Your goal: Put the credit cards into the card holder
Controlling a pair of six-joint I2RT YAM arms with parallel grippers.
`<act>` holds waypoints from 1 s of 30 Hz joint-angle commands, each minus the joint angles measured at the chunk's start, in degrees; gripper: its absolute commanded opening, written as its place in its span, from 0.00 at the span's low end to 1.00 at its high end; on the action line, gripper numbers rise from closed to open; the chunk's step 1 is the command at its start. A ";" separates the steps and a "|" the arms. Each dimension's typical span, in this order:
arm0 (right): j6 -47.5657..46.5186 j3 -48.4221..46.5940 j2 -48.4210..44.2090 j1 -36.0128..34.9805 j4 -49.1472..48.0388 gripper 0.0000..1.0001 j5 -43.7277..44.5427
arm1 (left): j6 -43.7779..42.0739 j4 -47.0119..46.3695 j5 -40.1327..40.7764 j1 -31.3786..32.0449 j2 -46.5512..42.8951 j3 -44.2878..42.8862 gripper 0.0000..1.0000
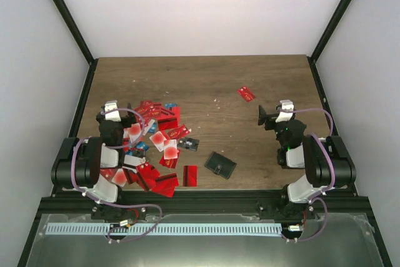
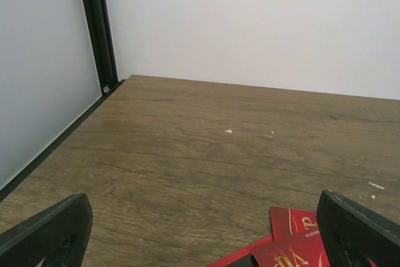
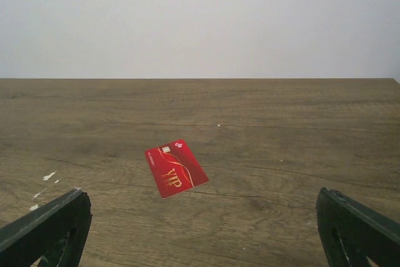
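credit cards heaped at left; card holder right of them, lone card behind

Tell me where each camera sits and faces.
Top external: high behind the robot, looking down on table, card pile, card holder; both arms show.
Left wrist: on left arm, facing the far-left corner; open left pincer shows.
Right wrist: on right arm, facing the far wall; open right pincer shows.
Shared: top and right wrist both see the lone red card.
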State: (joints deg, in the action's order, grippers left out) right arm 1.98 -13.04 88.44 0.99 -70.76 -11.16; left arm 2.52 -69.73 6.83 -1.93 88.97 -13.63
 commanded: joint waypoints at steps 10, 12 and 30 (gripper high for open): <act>-0.79 -1.04 -0.22 -0.25 -0.82 1.00 1.34 | 0.57 -1.41 2.96 0.19 -0.75 0.15 1.00; 0.02 -1.16 -3.18 -1.53 1.38 1.00 7.57 | 0.80 -2.11 4.44 0.18 -3.73 1.78 1.00; 28.13 -31.45 -34.99 -5.98 81.35 1.00 -9.90 | 31.84 76.05 -3.74 0.45 -56.29 -17.55 1.00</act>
State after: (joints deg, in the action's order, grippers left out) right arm 19.51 -41.15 52.42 -4.10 -12.05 -10.98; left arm 25.78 -12.38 13.76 -1.52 35.18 -28.18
